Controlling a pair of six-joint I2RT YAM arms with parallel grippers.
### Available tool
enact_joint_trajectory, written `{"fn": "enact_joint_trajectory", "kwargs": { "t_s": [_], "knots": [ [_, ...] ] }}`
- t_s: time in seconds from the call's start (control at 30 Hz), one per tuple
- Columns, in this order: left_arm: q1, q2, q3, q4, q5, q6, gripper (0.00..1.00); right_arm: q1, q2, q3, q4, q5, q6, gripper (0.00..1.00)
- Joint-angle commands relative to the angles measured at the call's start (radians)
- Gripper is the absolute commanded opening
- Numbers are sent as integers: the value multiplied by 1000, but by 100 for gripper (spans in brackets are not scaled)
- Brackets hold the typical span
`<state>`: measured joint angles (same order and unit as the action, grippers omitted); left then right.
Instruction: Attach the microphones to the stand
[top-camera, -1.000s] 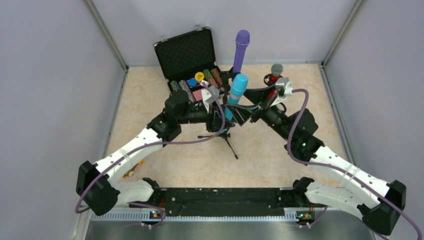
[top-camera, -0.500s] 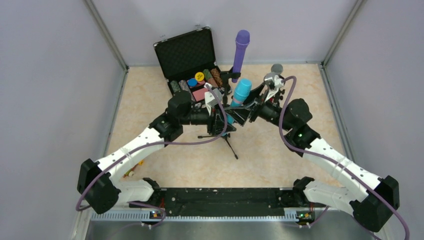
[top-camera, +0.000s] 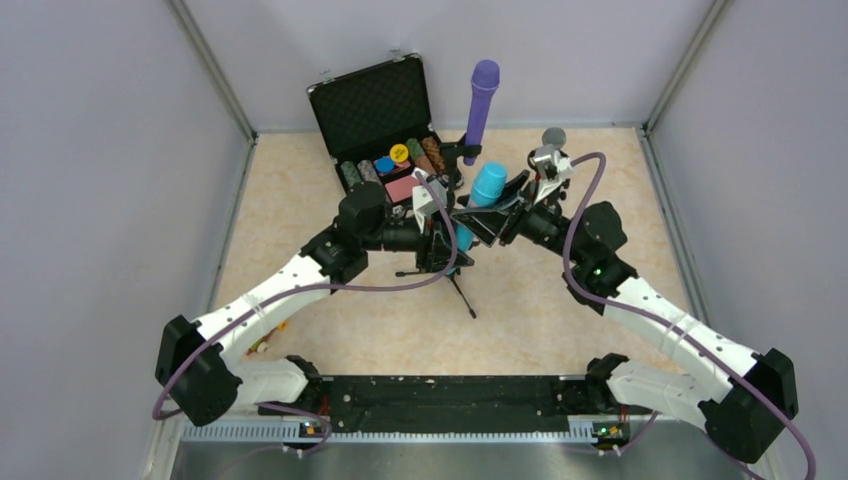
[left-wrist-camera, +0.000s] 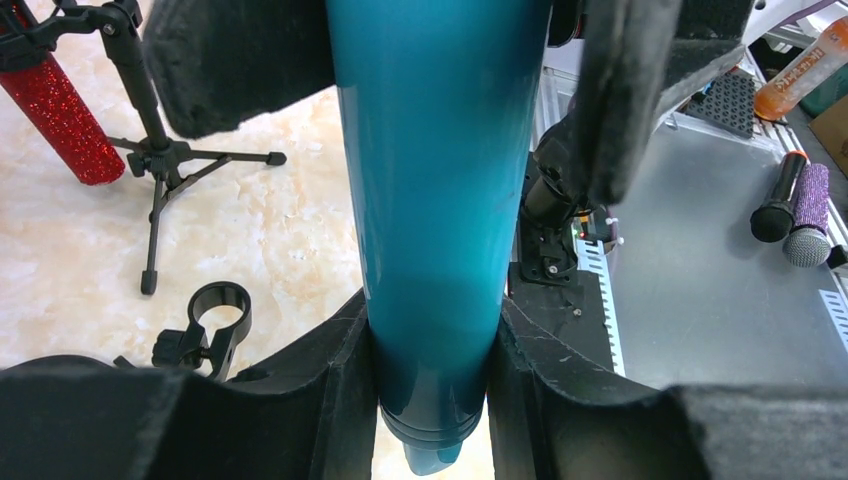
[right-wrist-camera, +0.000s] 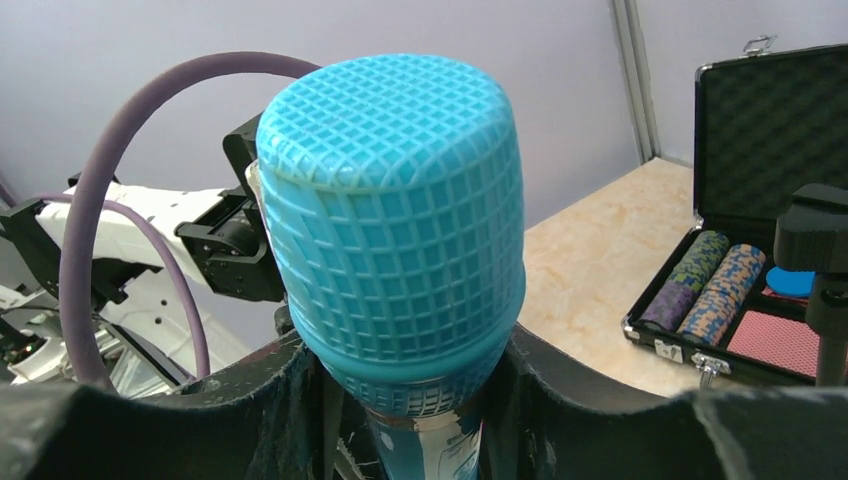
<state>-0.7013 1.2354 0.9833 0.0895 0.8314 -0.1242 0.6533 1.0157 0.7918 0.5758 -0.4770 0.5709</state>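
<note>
**Desk** (top-camera: 300, 200): pale marbled top; carries everything below.

**Case** (top-camera: 370, 100): black, lid up, at the far side, behind the hands.

**Purple mic** (top-camera: 481, 100): upright in its clip at the far side, beside the case.

**Red mic** (left-wrist-camera: 55, 110): glittery barrel, clipped on a small tripod stand (left-wrist-camera: 160, 160).

**Blue mic** (left-wrist-camera: 430, 200): in the air over mid-desk, roughly upright, head up and tail down.
- Handling, judged: a rigid, glossy tapered barrel, light for its length and likely slick against the pads.
- The ribbed head looks softer and is a poor place to hold.
- Best taken on the barrel, low and again just under the head, so the stretch between stays bare for the clip.

**Left hand** (left-wrist-camera: 432, 390): clamped on the low end of the barrel, with only the tail tip showing past the pads.

**Right hand** (right-wrist-camera: 410, 400): jaws set on either side of the neck, directly under the head. The pads are still closing on it, so only the left hand grips the mic so far, with the right above it.

**Empty clip** (left-wrist-camera: 218, 305): black ring, below and to one side of the barrel, not touching it. It is likely where the blue mic goes.
</note>
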Motion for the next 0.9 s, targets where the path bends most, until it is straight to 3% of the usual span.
{"fn": "enact_joint_trajectory", "kwargs": {
  "t_s": [0.0,0.17,0.33,0.47,0.57,0.7,0.77,0.8,0.83,0.87],
  "knots": [
    [-1,-6,23,45,11,13,0,-7,-26,-4,25,-5,1,49],
    [-1,-5,26,42,17,13,0,-17,-40,-16,6,3,34,67],
    [-1,-8,26,42,23,14,0,-21,-54,-25,-26,-6,43,63],
    [-1,-17,28,40,31,21,0,-22,-69,-35,-19,9,52,43],
    [-2,-21,25,36,25,30,0,-22,-77,-34,-22,28,47,37],
    [-6,-10,27,36,29,23,0,-23,-71,-25,-59,48,37,6],
    [-10,-6,29,32,23,22,1,-23,-67,-17,-98,68,17,0],
    [-10,-5,28,32,19,23,10,-23,-68,-16,-112,83,9,0],
    [-11,-4,28,31,12,24,25,-23,-74,-19,-122,98,5,0],
    [-12,-3,29,30,9,23,48,-22,-81,-25,-126,110,1,0]
  ]
}}
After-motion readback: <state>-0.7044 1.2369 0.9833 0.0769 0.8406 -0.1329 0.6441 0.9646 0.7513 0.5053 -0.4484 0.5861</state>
